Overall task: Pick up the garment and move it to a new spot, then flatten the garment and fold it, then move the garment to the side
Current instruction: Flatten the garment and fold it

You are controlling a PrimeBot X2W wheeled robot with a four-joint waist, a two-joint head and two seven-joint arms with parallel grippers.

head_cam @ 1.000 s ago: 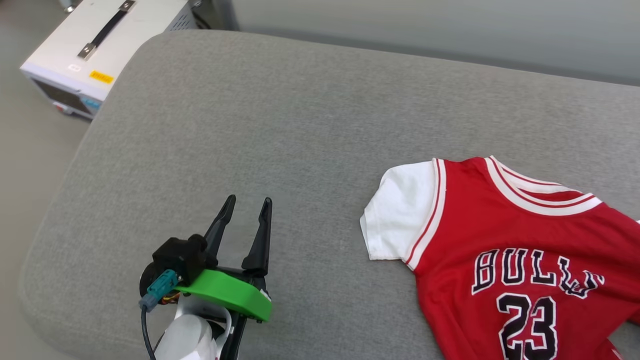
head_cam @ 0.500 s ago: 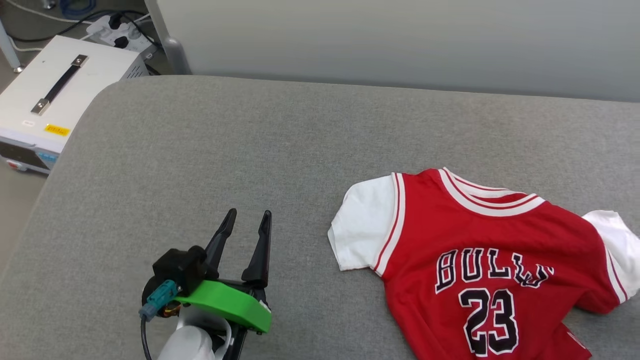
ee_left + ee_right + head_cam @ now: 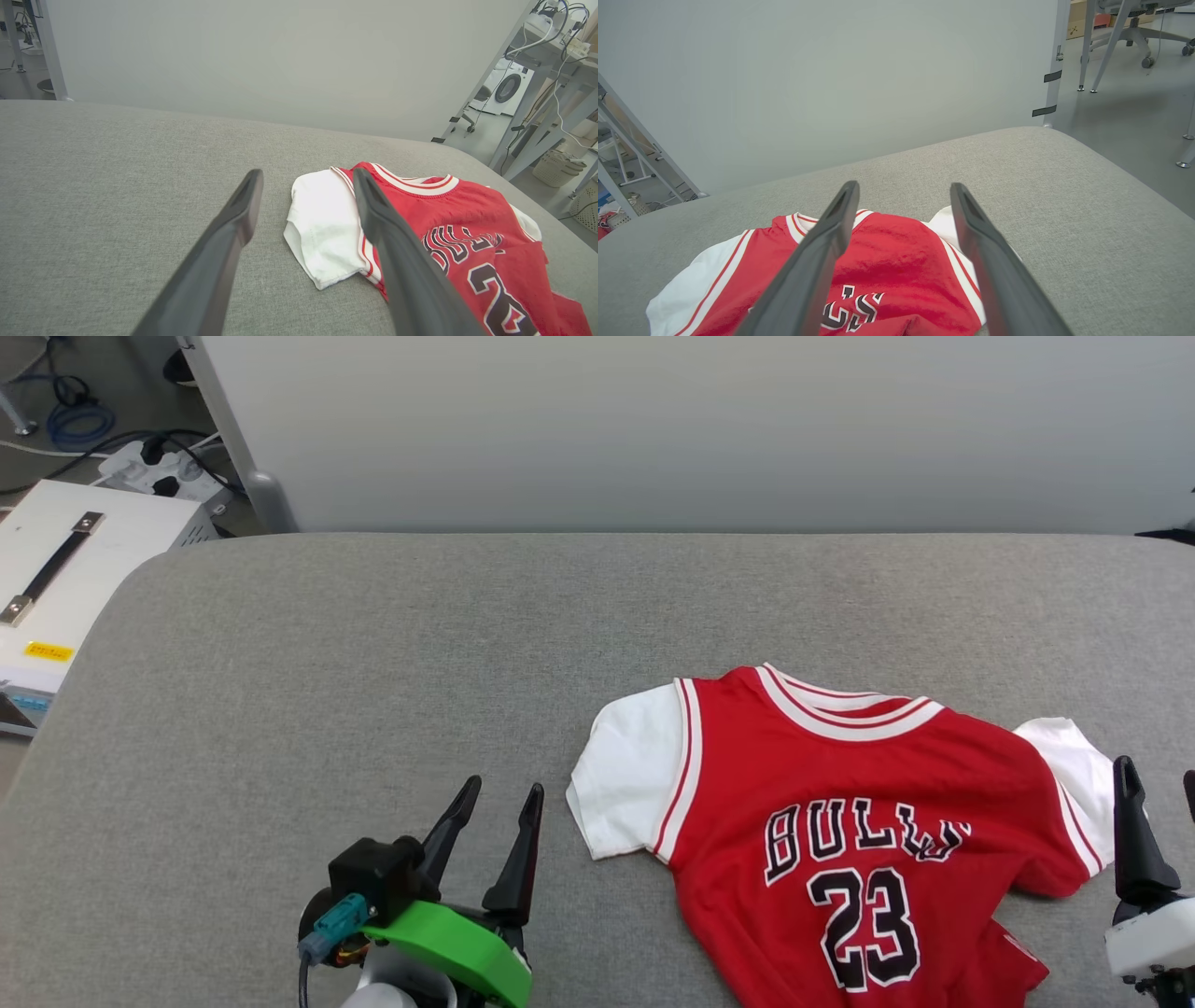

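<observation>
The garment, a small red jersey with white sleeves and black "BULLS 23" lettering, lies face up on the grey cushion, its lower hem rumpled. My left gripper stands open and empty just left of the near white sleeve. In the left wrist view the left gripper points past that sleeve of the garment. My right gripper is open at the far sleeve's edge. In the right wrist view the right gripper frames the collar and shoulder of the garment, holding nothing.
A white equipment box with a black handle sits on the floor off the cushion's left edge, with a power strip and cables behind it. A grey panel runs along the cushion's back edge. Bare cushion stretches left of the jersey.
The head camera has swung, shifting the whole picture. My right gripper has come into the lower right of the view, open. The left gripper keeps its open pose.
</observation>
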